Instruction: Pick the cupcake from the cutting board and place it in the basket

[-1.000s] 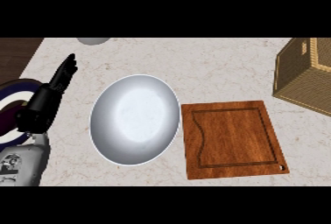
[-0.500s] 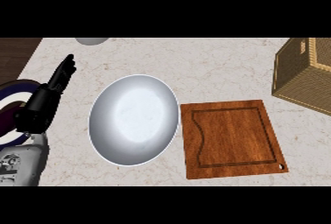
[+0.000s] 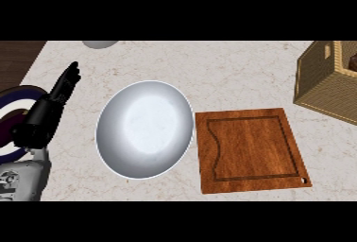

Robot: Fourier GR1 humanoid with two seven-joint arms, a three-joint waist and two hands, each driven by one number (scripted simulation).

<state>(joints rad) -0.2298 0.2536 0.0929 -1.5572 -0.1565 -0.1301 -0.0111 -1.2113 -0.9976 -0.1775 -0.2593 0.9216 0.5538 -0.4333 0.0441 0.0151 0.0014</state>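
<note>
No legible text or markings.

On the counter [image 3: 230, 71] a plate [image 3: 145, 129] lies near the middle, with the cutting board [image 3: 251, 150] just beside it on the right. The basket [image 3: 329, 80] sits well apart at the far right, cut by the view's edge; something lies inside it, perhaps the cupcake. The left hand [image 3: 50, 109] rests left of the plate, above a second plate [image 3: 10, 118] at the left edge.
</note>
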